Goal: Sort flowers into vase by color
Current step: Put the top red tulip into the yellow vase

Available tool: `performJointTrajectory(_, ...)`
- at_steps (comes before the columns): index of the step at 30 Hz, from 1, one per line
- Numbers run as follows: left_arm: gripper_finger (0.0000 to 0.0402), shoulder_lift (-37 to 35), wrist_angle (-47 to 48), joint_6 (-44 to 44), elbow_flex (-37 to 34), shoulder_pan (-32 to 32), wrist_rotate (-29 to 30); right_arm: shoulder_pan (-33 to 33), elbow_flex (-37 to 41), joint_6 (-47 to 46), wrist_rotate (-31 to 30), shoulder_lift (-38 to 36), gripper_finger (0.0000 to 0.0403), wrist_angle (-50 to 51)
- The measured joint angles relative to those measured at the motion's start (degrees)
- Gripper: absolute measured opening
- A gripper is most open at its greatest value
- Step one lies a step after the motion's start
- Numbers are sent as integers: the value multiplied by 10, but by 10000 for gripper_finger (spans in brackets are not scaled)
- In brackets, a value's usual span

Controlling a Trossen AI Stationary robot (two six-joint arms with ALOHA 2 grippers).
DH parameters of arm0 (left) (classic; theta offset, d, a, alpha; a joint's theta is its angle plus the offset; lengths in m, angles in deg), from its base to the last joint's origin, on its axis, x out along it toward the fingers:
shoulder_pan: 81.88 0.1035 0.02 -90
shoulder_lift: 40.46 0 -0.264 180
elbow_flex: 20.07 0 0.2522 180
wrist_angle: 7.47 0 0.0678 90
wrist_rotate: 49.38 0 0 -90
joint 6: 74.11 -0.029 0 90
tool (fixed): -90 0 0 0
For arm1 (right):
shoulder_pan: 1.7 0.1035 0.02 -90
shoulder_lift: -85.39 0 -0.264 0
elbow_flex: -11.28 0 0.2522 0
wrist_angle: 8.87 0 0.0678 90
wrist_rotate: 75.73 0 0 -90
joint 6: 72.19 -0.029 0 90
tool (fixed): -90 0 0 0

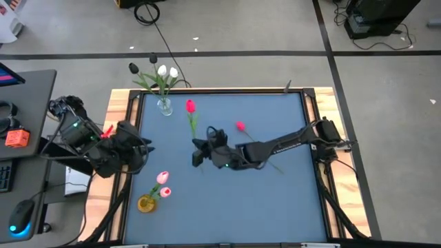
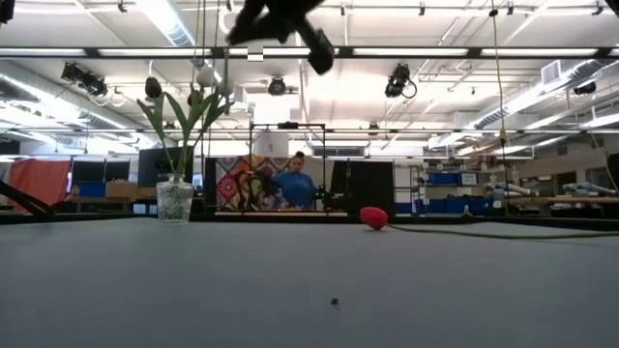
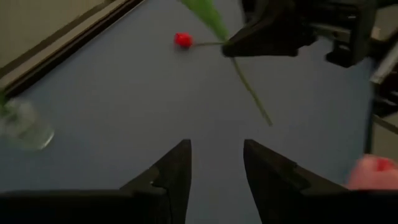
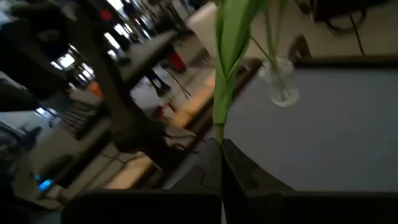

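Right gripper [image 1: 198, 153] clamped on red tulip [image 1: 190, 106] stem, head well beyond the jaws; thin stem may swivel, missing the vase. Left gripper [image 3: 214, 165] parted, empty

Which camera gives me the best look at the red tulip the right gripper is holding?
The high view: it shows the whole red tulip with its thin green stem, head to stem, clamped in the shut right gripper above the blue table. The right wrist view shows only leaf and stem at the fingers; the left wrist view shows stem and leaf; the low view shows none of it.
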Motion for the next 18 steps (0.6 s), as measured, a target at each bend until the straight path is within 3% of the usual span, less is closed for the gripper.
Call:
performJointTrajectory(7,150,-12,-108,-144,0,0,17,51,0,103,-78,0,1,-132)
performJointTrajectory(18,150,-22,-253,-290,0,0,38,91,0,264,-86,0,2,-315)
